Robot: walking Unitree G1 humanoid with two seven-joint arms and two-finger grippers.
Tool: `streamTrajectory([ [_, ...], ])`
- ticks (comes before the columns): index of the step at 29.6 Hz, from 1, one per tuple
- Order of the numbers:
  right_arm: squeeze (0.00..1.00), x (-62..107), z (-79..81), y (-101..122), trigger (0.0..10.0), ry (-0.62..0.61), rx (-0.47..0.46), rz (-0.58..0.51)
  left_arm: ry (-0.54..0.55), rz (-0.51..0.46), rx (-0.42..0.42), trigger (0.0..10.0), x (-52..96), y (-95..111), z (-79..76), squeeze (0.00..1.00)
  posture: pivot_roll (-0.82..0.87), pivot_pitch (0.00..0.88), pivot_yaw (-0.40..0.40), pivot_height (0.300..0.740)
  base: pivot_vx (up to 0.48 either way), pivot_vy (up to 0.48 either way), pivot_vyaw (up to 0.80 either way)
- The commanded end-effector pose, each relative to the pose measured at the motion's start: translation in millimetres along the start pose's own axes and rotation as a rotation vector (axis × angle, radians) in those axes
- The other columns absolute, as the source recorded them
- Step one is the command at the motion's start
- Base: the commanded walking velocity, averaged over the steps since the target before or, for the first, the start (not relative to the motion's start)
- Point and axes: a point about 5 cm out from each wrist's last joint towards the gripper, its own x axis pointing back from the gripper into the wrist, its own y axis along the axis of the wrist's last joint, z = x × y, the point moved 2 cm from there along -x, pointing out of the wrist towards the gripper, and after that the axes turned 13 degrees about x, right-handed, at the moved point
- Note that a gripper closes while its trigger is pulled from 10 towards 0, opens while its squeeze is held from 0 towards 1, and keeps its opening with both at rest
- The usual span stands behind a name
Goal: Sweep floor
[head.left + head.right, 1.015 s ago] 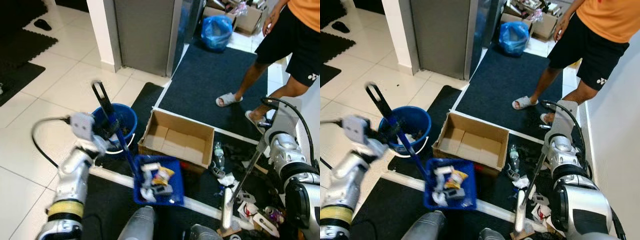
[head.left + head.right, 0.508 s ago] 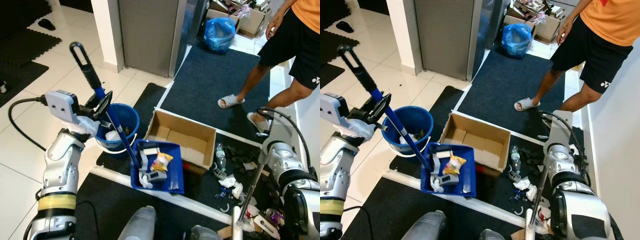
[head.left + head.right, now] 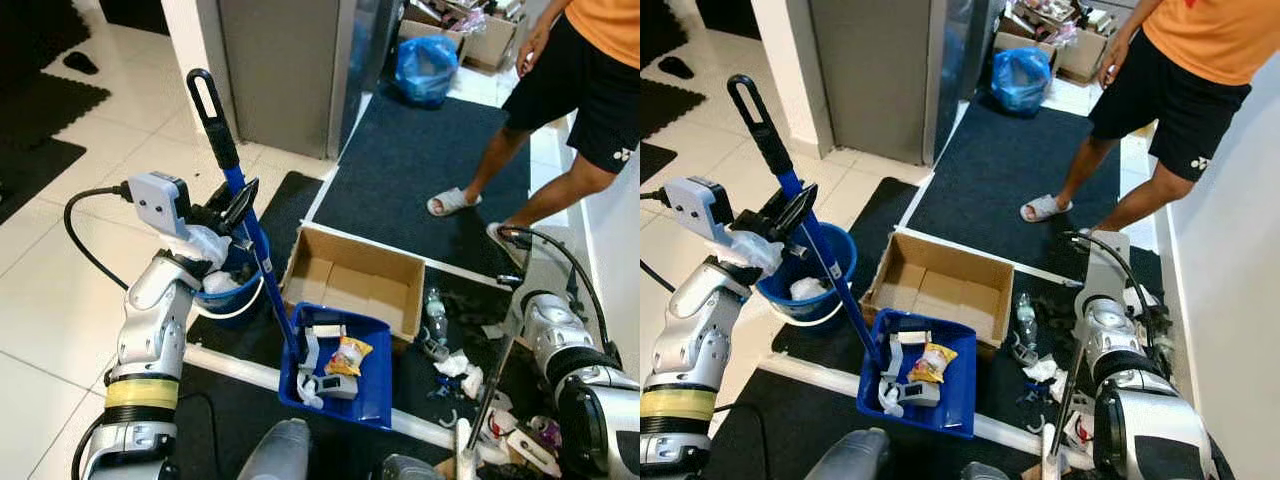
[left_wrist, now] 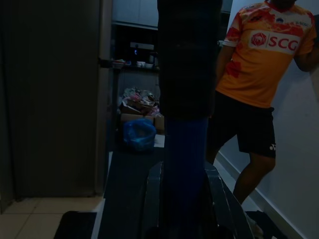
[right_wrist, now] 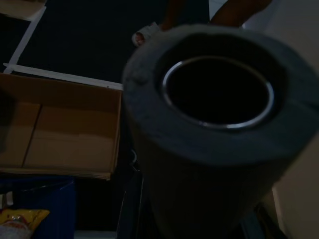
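Note:
My left gripper (image 3: 240, 205) is shut on the long blue and black handle (image 3: 228, 160) of a blue dustpan (image 3: 372, 392). The pan hangs low over the dark mat, beside a blue bucket (image 3: 222, 288), and carries a yellow packet and pale scraps. In the left wrist view the blue handle (image 4: 184, 154) runs between the two fingers. My right gripper (image 3: 520, 305) is shut on a thin grey broom handle (image 3: 492, 378) that slants down to the floor at the right. The handle's hollow end (image 5: 214, 124) looms close in the right wrist view.
An open cardboard box (image 3: 355, 280) lies just behind the dustpan. Scraps and a plastic bottle (image 3: 435, 312) litter the mat (image 3: 455, 365) at the right. A person (image 3: 575, 100) in sandals stands at the back right. A blue bag (image 3: 425, 65) sits by the grey door. A white floor strip (image 3: 225, 362) crosses below.
My left arm has risen, stood the dustpan handle more upright and swung the pan a little right of the bucket. The broom stays in my right gripper. The camera has shifted.

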Motion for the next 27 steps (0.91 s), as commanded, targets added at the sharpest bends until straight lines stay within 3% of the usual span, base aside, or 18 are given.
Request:
streamTrajectory([
  [1, 0.0, 0.5, -3.6, -4.8, 10.0, -0.008, 0.014, 0.018, -0.033, -0.036, 0.006, 10.0, -8.7, 6.8, -7.8, 0.0, 0.28, 0.013, -0.071, 0.74, 0.371, 0.0, 0.0],
  [27, 0.0, 1.4, -1.4, -8.2, 10.0, -0.008, 0.004, 0.022, -0.048, -0.024, 0.034, 10.0, -12.1, 1.9, -11.4, 0.0, 0.27, 0.011, -0.058, 0.74, 0.426, 0.0, 0.0],
])
